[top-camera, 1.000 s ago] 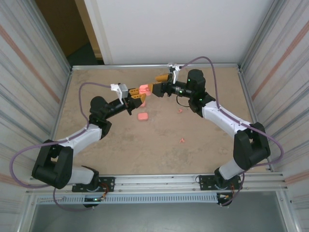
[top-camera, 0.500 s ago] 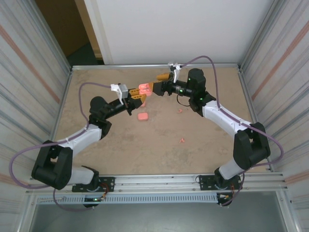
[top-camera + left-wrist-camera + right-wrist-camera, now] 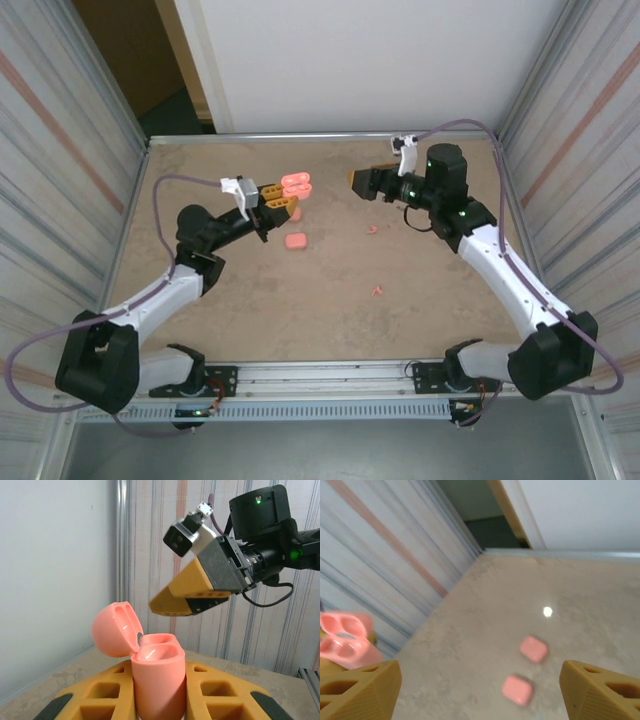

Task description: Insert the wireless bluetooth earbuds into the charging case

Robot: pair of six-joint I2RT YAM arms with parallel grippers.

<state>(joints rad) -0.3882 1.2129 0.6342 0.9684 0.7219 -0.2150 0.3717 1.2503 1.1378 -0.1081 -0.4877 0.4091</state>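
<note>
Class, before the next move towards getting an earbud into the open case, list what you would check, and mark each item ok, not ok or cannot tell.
1. Charging case gripped by the left gripper: ok, it stands upright between the jaws.
2. Lid open: ok, it is hinged back.
3. Wells free: ok, both look empty.
4. Right gripper ready to pick: ok, its jaws are wide apart and hold nothing.
5. Earbuds available: ok, loose ones lie on the table, nearer the right arm.
6. Which way each earbud lies: cannot tell, they are too small.
</note>
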